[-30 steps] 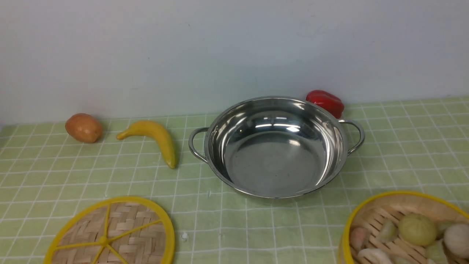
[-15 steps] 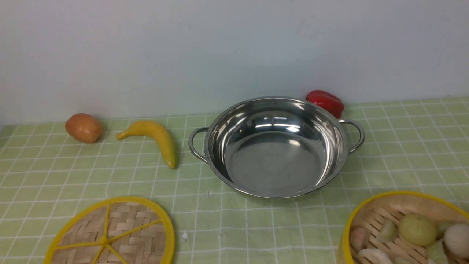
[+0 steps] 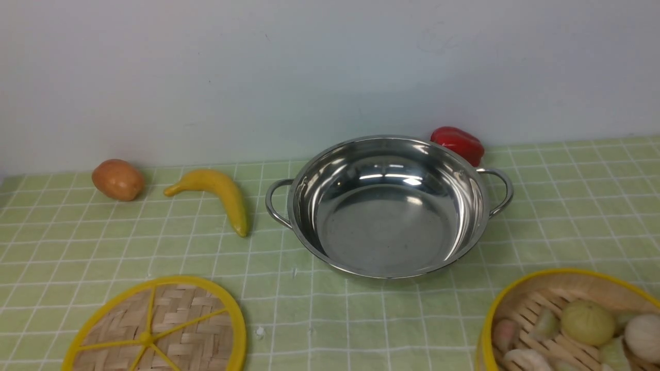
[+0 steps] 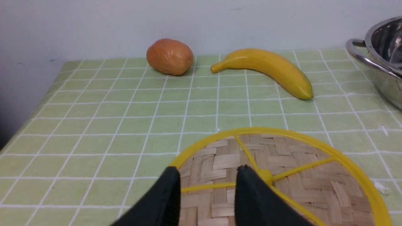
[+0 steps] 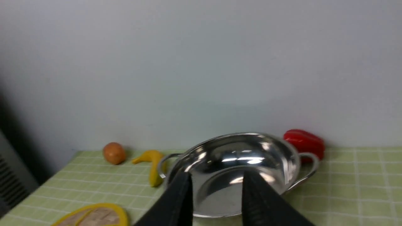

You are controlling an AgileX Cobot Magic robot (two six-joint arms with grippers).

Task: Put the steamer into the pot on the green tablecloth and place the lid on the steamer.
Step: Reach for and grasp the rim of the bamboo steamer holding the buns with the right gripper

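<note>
The wide, shiny steel pot [image 3: 386,206] sits open side up in the middle of the pale green cloth [image 3: 361,319] with white squares. Its two loop handles point left and right, the right one a bit farther back. The round bamboo steamer basket [image 3: 567,282] with a yellow rim stands at the front right, well apart from the pot, with pale round buns [image 3: 587,322] inside. The flat woven lid [image 3: 154,330] with yellow spokes lies at the front left. Bare cloth lies between them.

A yellow banana [image 3: 216,193] ends near the left handle, and a brown potato [image 3: 117,179] is beside it. A red pepper [image 3: 459,143] sits just behind the pot.

The left pincer [image 4: 207,171] hangs over the lid, jaws a little apart, holding nothing. The right pincer [image 5: 217,175] faces the pot, jaws apart and empty.
</note>
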